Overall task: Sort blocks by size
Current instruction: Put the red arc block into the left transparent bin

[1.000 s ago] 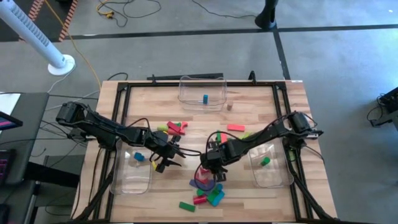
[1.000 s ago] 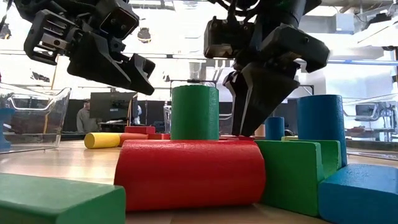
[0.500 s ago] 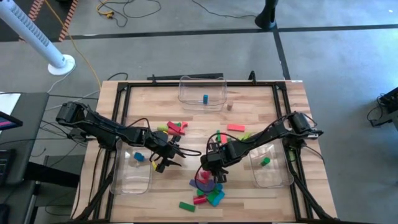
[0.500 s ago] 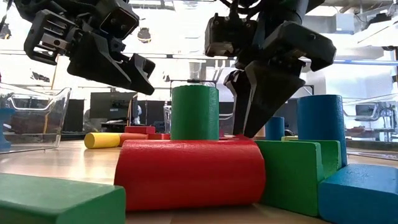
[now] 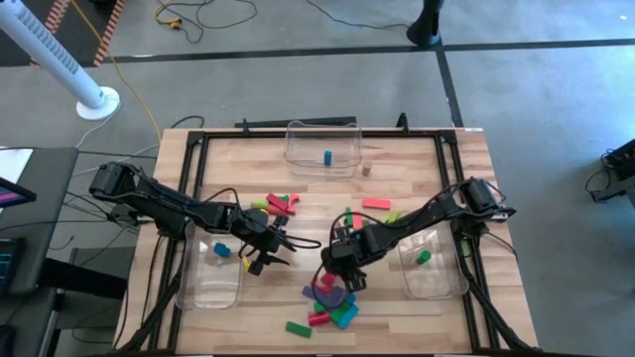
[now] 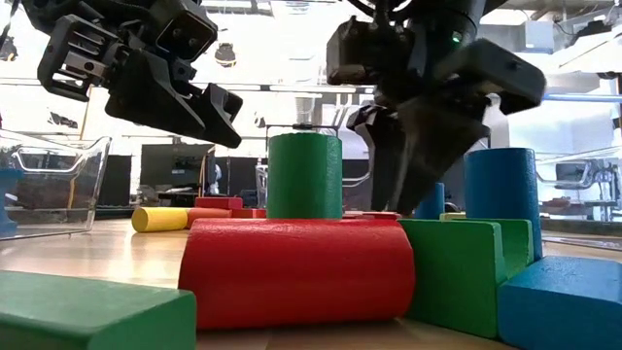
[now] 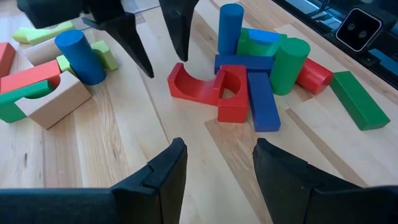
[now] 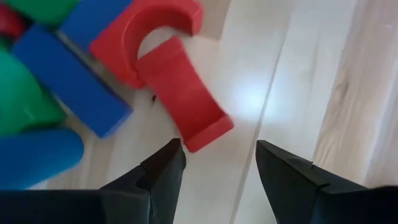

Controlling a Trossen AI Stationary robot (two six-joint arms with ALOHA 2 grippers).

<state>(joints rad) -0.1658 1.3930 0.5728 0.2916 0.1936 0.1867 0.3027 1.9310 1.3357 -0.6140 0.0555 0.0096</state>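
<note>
Just beyond my right gripper (image 8: pixel 214 165), between its spread, empty fingertips and a little ahead of them, lies the red arch block (image 8: pixel 185 99) on its side, touching a second red arch (image 8: pixel 140 34) and near a blue bar (image 8: pixel 68 78). My right gripper points down at the table over this cluster, fingers wide but not yet around the piece.

The sorting looks barely begun, I judge. One blue block (image 5: pixel 326 157) stands in the far clear bin (image 5: pixel 321 164), a green one (image 5: pixel 423 258) lies in the bin at my right, a blue one (image 5: pixel 221 250) in the bin at my left. Most blocks are loose on the wooden table (image 5: pixel 397 317): the heap under my right fingers, and a scatter farther off with a red bar (image 5: pixel 376 204) and a yellow-green piece (image 5: pixel 258 204).

My left gripper (image 7: pixel 214 158) hangs above the boards beside that same heap, fingers partly apart and holding nothing, aimed toward the red arches, with my right fingers showing past them.
</note>
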